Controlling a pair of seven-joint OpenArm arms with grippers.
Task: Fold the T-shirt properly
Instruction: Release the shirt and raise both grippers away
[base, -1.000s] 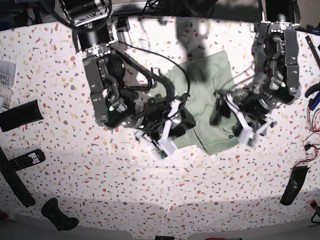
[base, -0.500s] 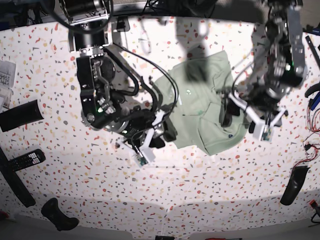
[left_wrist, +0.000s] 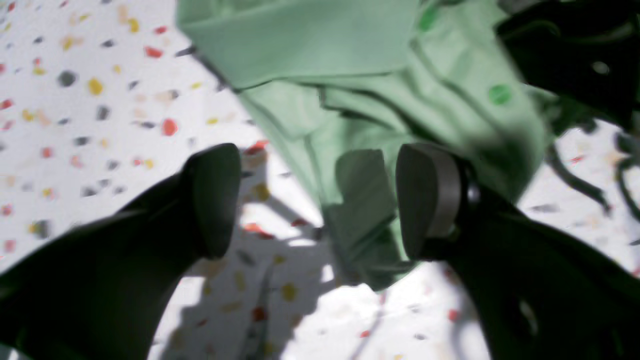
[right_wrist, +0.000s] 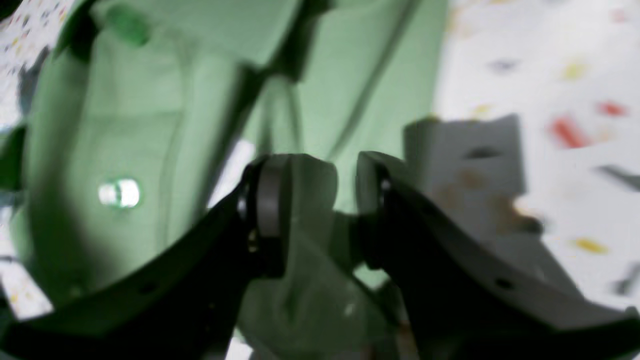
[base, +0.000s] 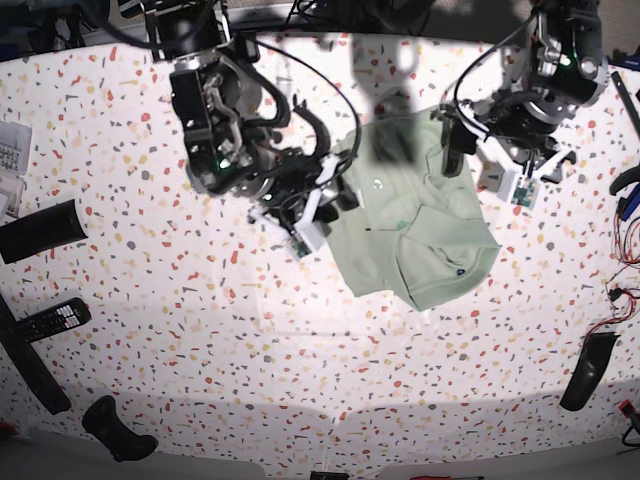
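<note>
The pale green T-shirt (base: 410, 215) lies folded into a compact, slightly rumpled block in the middle of the speckled table (base: 300, 350). My left gripper (base: 478, 165) hovers at its far right corner. In the left wrist view its jaws stand wide open (left_wrist: 320, 200) with nothing between them, over a corner of the T-shirt (left_wrist: 300, 40). My right gripper (base: 330, 205) is at the shirt's left edge. In the blurred right wrist view its jaws (right_wrist: 320, 200) stand a little apart above the T-shirt (right_wrist: 125, 125), and no cloth looks pinched.
A remote (base: 55, 320) and a black bar (base: 40, 230) lie at the left. A black handle (base: 120, 430) is at the front left. Another dark object (base: 590, 370) sits front right. Red wires (base: 622, 290) trail at the right edge.
Both arms have pulled back from the shirt's near edge toward the far side of the table. The shirt stays put and now shows nearly whole. Neither gripper's jaw gap has changed.
</note>
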